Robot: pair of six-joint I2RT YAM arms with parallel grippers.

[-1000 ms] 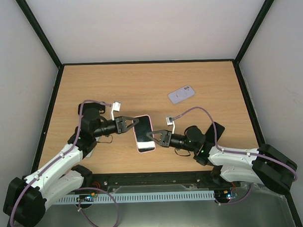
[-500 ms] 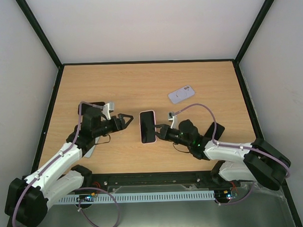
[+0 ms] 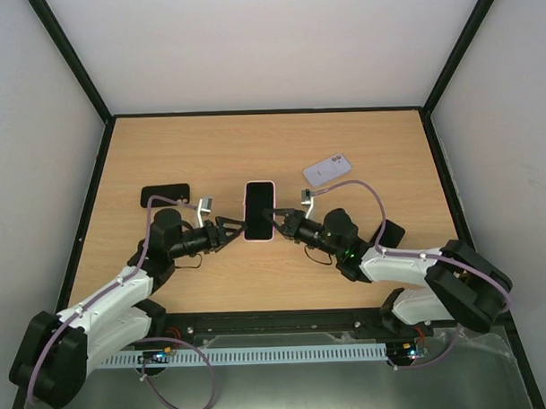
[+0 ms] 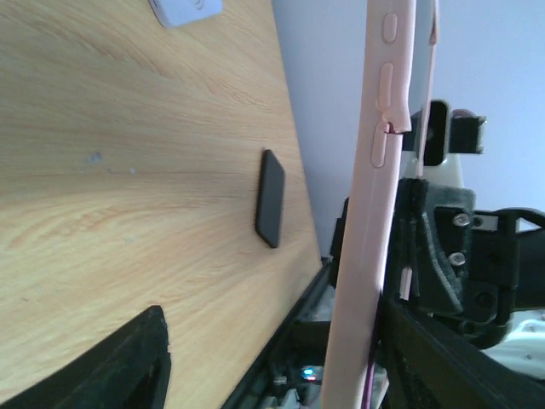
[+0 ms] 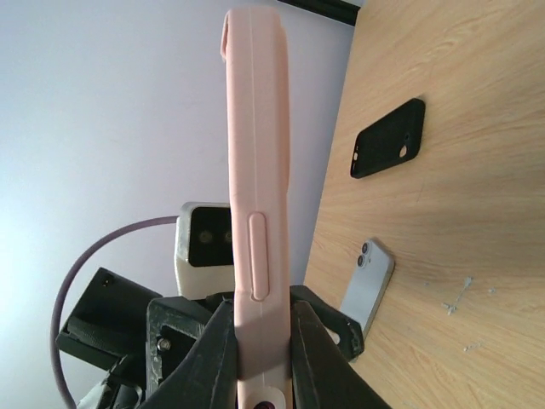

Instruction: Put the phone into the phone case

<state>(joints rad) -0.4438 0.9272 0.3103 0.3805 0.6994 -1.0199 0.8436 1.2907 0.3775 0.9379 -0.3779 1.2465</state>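
Observation:
A pink phone case (image 3: 259, 211) with a dark-screened phone seated in it is held off the table at mid-table. My right gripper (image 3: 275, 221) is shut on its right edge. In the right wrist view the case's pink side (image 5: 255, 170) stands upright, pinched between both fingers of that gripper (image 5: 260, 341). My left gripper (image 3: 235, 229) is open just left of the case. In the left wrist view the pink edge with its buttons (image 4: 375, 213) rises close to the right-hand jaw of the left gripper (image 4: 281, 375), with a wide gap to the other jaw.
A pale phone (image 3: 326, 170) lies back-up at the far right. One black case (image 3: 165, 194) lies at the left, and another (image 3: 388, 232) lies by the right arm. A silver phone (image 5: 368, 285) lies beneath the left arm. Black rails edge the table.
The left gripper let go of the pink case and opened. The right gripper carried the case away from the arms and turned it straight; the left gripper followed to its left edge.

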